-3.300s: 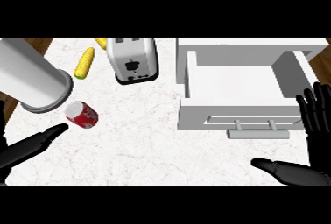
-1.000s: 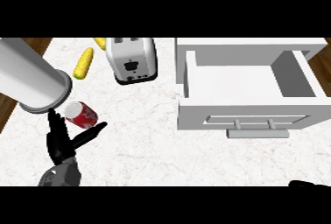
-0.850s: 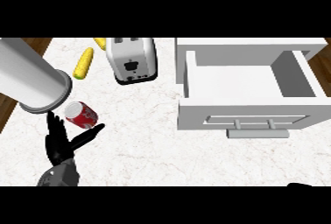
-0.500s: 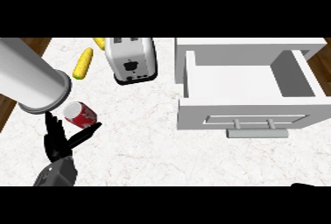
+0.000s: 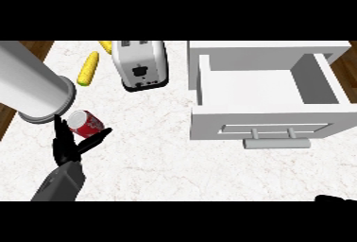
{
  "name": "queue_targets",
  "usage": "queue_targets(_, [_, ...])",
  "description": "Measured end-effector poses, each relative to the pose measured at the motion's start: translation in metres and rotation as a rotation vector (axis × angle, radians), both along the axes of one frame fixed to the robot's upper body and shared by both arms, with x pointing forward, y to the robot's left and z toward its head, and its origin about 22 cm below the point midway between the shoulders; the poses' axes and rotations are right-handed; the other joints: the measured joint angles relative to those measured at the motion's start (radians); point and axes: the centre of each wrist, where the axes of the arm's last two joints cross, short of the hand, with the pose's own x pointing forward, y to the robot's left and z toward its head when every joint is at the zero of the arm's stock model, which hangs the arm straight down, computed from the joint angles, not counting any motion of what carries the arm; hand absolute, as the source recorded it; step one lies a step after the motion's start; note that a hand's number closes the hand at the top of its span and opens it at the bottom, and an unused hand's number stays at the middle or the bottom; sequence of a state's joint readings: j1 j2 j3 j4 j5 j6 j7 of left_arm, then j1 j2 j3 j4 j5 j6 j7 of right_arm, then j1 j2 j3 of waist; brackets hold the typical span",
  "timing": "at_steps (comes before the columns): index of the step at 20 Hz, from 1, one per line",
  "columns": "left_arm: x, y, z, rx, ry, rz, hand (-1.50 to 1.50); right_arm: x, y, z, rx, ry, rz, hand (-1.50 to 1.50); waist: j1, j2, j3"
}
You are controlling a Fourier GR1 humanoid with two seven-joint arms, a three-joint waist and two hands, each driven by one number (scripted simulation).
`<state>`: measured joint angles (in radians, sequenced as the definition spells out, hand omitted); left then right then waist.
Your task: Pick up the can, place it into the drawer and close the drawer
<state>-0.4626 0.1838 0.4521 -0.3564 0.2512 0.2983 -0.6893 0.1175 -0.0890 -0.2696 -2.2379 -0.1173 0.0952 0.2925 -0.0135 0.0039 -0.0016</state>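
A red can with white markings [image 5: 85, 124] stands on the marble counter at the left, just below a big grey cylinder. My left hand [image 5: 70, 145] is right beneath it, open: straight fingers rise along the can's left side and the thumb points up-right under it. The white drawer [image 5: 259, 124] stands pulled open at the right, its inside bare and its handle [image 5: 275, 143] facing me. Only a black sliver of my right hand [image 5: 335, 198] shows at the lower right edge.
A large grey cylinder [image 5: 31, 90] lies tilted over the counter's left edge, close above the can. A silver toaster [image 5: 141, 65] stands at the top middle, with a corn cob [image 5: 88, 68] to its left. Wooden floor shows beyond the left edge.
My left hand has slid a little up, closing in under the can. The can and the drawer have not moved.
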Motion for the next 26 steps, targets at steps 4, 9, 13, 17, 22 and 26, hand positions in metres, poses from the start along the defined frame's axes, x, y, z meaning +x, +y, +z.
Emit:
queue_targets(4, [0.006, 0.010, 0.006, -0.008, -0.007, -0.066, -1.50, 0.000, 0.000, -0.004, 0.000, -0.001, 0.002, -1.50, -0.005, 0.002, 0.000])
queue_targets(9, [0.021, 0.008, 0.015, -0.042, -0.038, -0.135, 1.50, 0.003, -0.004, 0.003, 0.003, -0.009, -0.004, -1.50, -0.007, 0.003, 0.000])
queue_targets(13, [0.026, 0.006, 0.019, -0.061, -0.080, -0.172, 1.50, -0.002, -0.003, 0.000, -0.004, -0.008, -0.011, -1.50, -0.007, 0.002, 0.000])
queue_targets(17, [0.032, 0.012, 0.026, -0.055, -0.115, -0.199, 1.50, 0.003, -0.003, 0.000, -0.014, -0.017, -0.010, -1.50, -0.010, 0.004, -0.001])
queue_targets(22, [0.041, -0.017, 0.024, -0.066, -0.145, -0.329, 1.50, 0.006, -0.007, -0.001, -0.018, -0.021, -0.010, -1.50, -0.009, 0.003, 0.000])
queue_targets(26, [0.053, -0.056, 0.025, -0.087, -0.156, -0.505, 1.50, 0.003, -0.008, 0.001, -0.017, -0.025, -0.020, -1.50, -0.012, 0.002, 0.000])
